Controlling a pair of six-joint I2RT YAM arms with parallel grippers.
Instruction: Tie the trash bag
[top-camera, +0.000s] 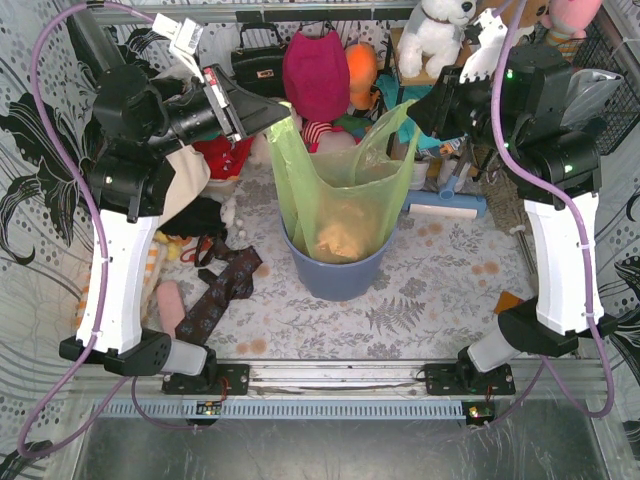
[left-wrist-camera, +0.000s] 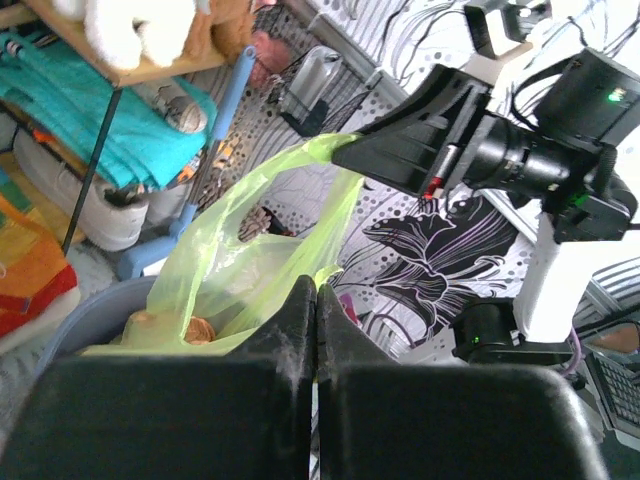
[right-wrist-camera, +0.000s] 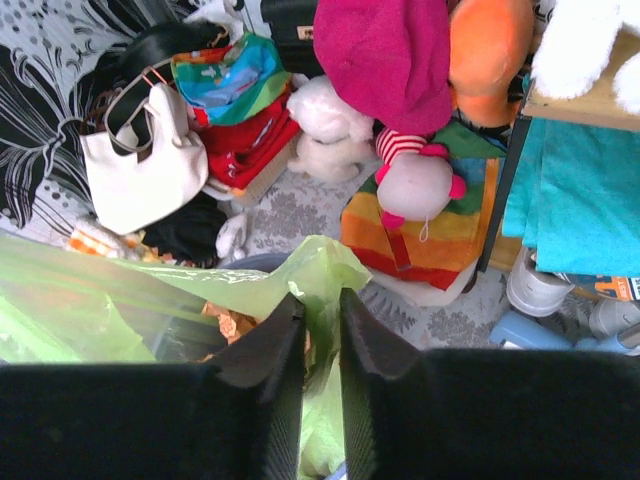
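The lime-green trash bag (top-camera: 345, 190) stands in a round blue-grey bin (top-camera: 335, 275) at the table's middle, with crumpled brown paper (top-camera: 340, 238) showing through it. My left gripper (top-camera: 285, 115) is shut on the bag's upper left flap and holds it up. In the left wrist view its jaws (left-wrist-camera: 316, 290) meet, with a sliver of green film at the tips and the bag (left-wrist-camera: 250, 250) just beyond. My right gripper (top-camera: 418, 108) is part open around the upper right flap. In the right wrist view green plastic (right-wrist-camera: 330, 270) fills the narrow gap between the fingers (right-wrist-camera: 322, 300).
A cream tote bag (right-wrist-camera: 145, 165), dark clothes and a patterned cloth (top-camera: 220, 290) lie left of the bin. Plush toys (top-camera: 315, 70) and a wooden shelf (right-wrist-camera: 580, 105) crowd the back. A blue-handled roller (top-camera: 445, 205) lies right of the bin.
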